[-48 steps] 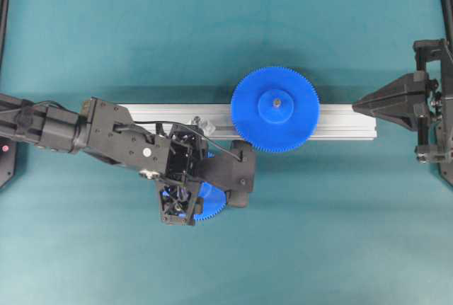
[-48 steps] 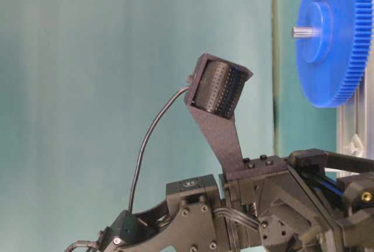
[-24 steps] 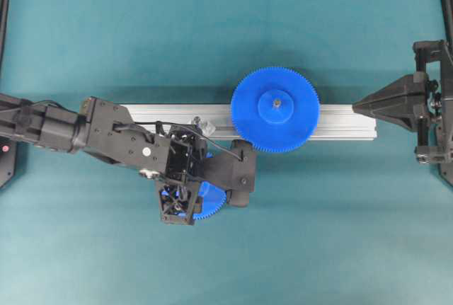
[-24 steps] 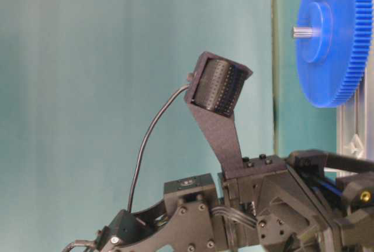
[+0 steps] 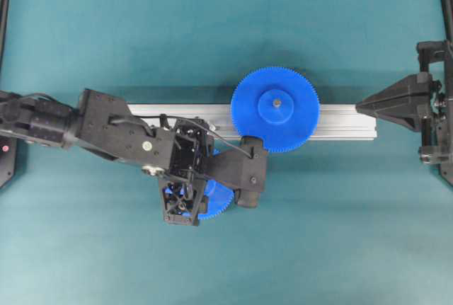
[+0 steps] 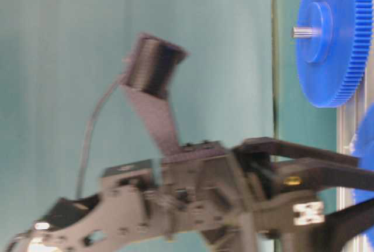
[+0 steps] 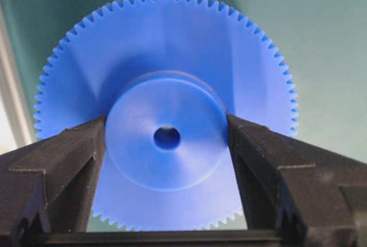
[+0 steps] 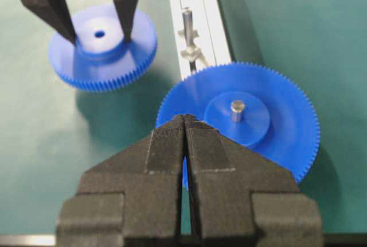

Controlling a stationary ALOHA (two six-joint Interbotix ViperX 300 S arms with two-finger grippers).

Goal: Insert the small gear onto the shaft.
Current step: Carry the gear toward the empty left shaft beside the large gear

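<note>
The small gear (image 7: 172, 46) is blue with a raised hub and a centre hole. My left gripper (image 7: 166, 129) is shut on the hub, one finger on each side. In the overhead view the left gripper (image 5: 191, 195) covers most of the small gear (image 5: 221, 199), just in front of the rail. The right wrist view shows the small gear (image 8: 103, 58) held off the table, its shadow below it. The shaft (image 8: 186, 20) is a thin silver pin with its mount on the rail, beside the small gear; the left arm hides it in the overhead view. My right gripper (image 8: 184, 122) is shut and empty.
The larger blue gear (image 5: 274, 109) sits on its grey pin (image 8: 237, 109) on the ribbed aluminium rail (image 5: 340, 122). My right gripper (image 5: 359, 107) points at the rail's right end. The larger gear also shows in the table-level view (image 6: 333, 35). Teal table all around.
My left arm has moved up with the small gear held in it. In the table-level view the arm swung and the gear's edge came into sight. The right arm barely shifted.
</note>
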